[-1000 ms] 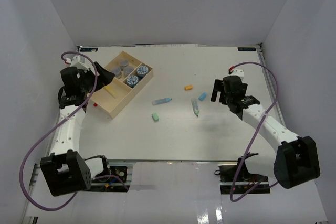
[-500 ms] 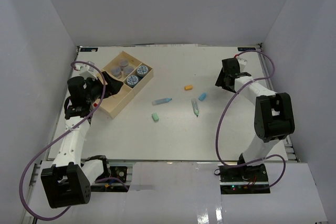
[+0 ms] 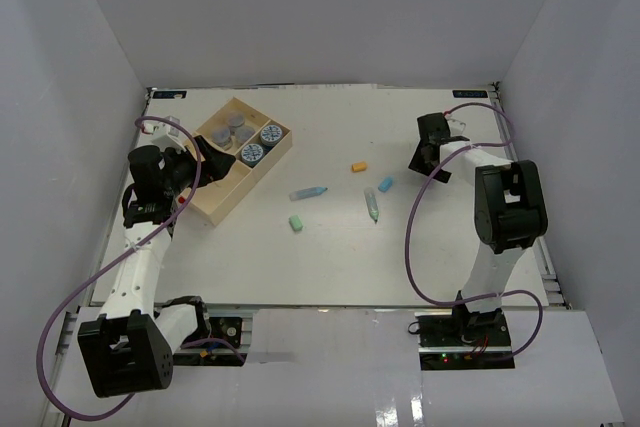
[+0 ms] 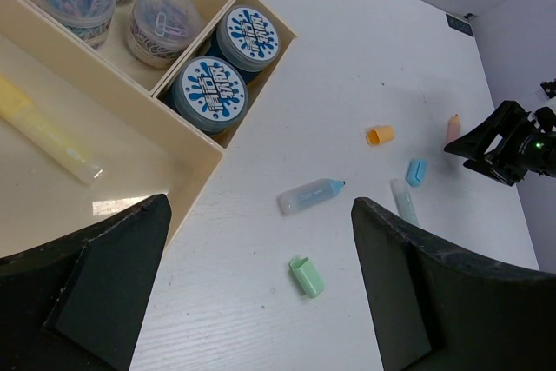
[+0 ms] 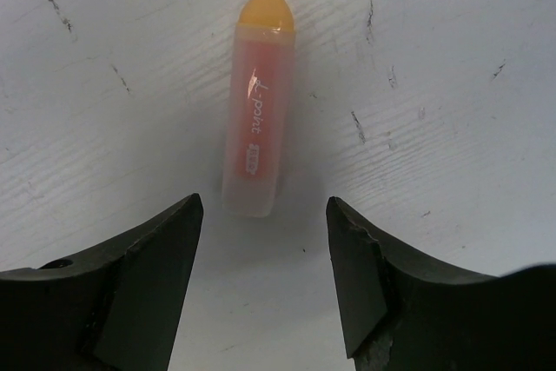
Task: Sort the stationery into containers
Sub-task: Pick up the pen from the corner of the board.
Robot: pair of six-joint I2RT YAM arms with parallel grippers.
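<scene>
At far right of the worktop (image 5: pixel 452 67), my R gripper (image 5: pixel 263 208) is open, flanking an orange highlighter (image 5: pixel 256 136) w/o touching; L gripper (image 4: pixel 261 208) open wide over tray (image 4: pixel 198 152) edge.

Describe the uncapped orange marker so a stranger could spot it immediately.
Look to the far right part of the white table, where the right gripper points down. The marker lies flat at the mouth of its open jaws. Unlike the stubby orange cap mid-table, it is a long pinkish-orange stick with a bare red tip.

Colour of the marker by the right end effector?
Pale orange marker, red tip; right wrist view.
</scene>
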